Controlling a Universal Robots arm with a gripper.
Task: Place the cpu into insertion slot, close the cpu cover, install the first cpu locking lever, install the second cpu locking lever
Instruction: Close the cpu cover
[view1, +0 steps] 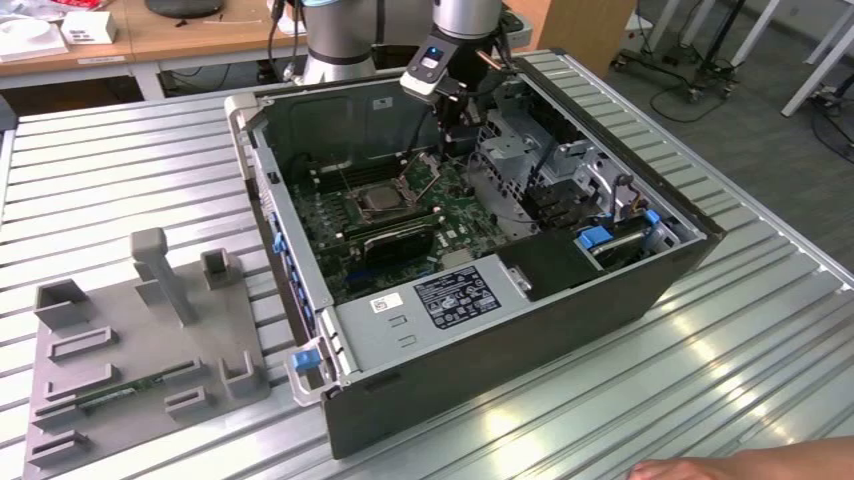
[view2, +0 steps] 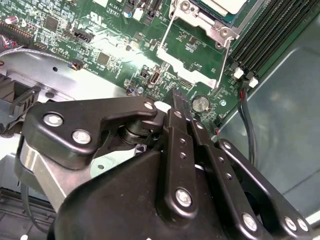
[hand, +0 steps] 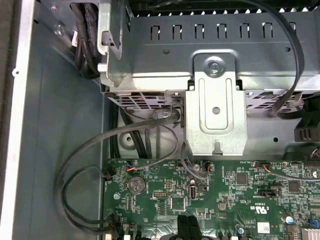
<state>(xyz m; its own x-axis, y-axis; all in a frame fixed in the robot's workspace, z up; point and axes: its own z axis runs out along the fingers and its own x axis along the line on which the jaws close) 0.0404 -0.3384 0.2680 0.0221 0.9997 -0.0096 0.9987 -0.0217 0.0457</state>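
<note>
We find the cpu (view2: 222, 5) apparently seated in the insertion slot (view2: 220, 30), straight ahead of the jaws and well beyond their tips. Between it and the jaws the cpu cover (view2: 187, 64) stands open, its free edge lying across the line of the fingers and nearest to them. The gripper (view2: 179, 96) has its jaws pressed together on nothing, tips hovering over the motherboard (view2: 100, 45) just beside a coin cell (view2: 200, 103). We judge the cover not yet closed.
</note>
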